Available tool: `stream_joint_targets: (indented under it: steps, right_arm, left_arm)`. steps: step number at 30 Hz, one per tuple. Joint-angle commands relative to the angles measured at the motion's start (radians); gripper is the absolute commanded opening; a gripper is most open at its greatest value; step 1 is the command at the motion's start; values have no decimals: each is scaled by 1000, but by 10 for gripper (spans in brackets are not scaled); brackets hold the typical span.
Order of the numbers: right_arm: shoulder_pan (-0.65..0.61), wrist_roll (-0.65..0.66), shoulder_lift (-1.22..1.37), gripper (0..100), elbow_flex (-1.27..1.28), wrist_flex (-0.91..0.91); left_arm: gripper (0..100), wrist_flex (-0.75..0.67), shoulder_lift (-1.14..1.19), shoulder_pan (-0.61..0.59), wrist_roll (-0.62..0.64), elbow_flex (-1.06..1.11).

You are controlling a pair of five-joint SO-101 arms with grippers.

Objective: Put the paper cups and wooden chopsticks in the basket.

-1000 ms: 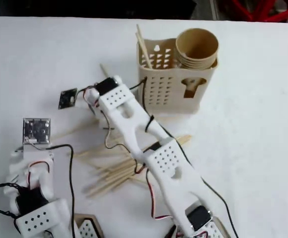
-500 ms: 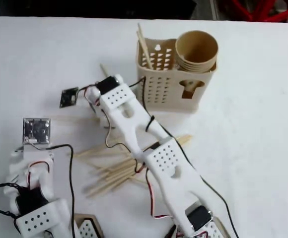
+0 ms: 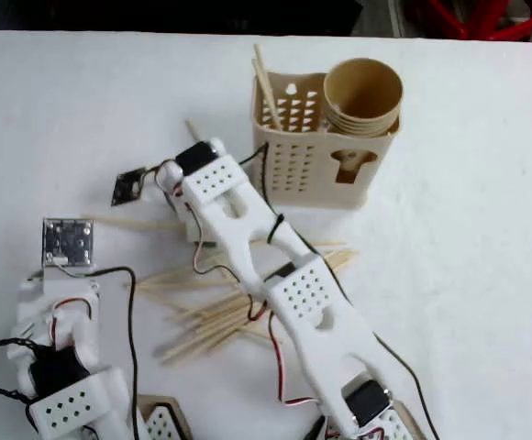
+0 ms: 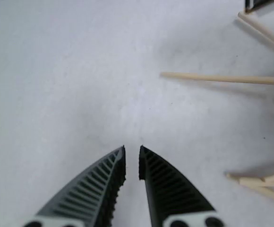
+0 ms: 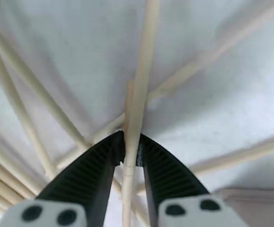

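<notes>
My right gripper (image 5: pixel 130 147) is shut on one wooden chopstick (image 5: pixel 141 80), just above several others lying crossed on the white table. In the high view the right arm (image 3: pixel 248 238) stretches over the loose chopstick pile (image 3: pixel 216 321), its wrist a little left of the beige basket (image 3: pixel 307 165). In the basket stand stacked paper cups (image 3: pixel 363 92) and a few chopsticks (image 3: pixel 266 87). My left gripper (image 4: pixel 132 150) hangs slightly open over bare table with nothing between its fingers. A single chopstick (image 4: pixel 222 78) lies ahead of it, the same chopstick (image 3: pixel 133 223) showing level between the two arms.
The left arm (image 3: pixel 60 302) stands at the front left with black cables beside it. Bare white table (image 3: pixel 468 238) spreads to the right of the basket and along the far left. A dark strip runs beyond the table's back edge.
The right arm's wrist has turned a little. The single chopstick between the arms has shifted from a slant to lying level, slightly farther back. The left arm has kept still.
</notes>
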Motion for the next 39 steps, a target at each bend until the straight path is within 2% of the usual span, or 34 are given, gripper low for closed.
stream_joint_targets:
  steps: [1, 9, 21, 30, 39]
  right_arm:
    - [15, -34, -137, 19, -5, 13]
    - [8, -80, -254, 19, -2, 16]
    - [15, -222, -476, 19, -2, 18]
    - [13, -311, -725, 18, 0, 18]
    - [18, -316, -917, 18, 0, 18]
  left_arm:
    - [72, -8, -13, -2, -11, -3]
    - [72, -8, -13, -2, -11, -3]
    - [72, -8, -13, -2, -11, -3]
    - [72, -8, -13, -2, -11, -3]
    - [72, -8, -13, -2, -11, -3]
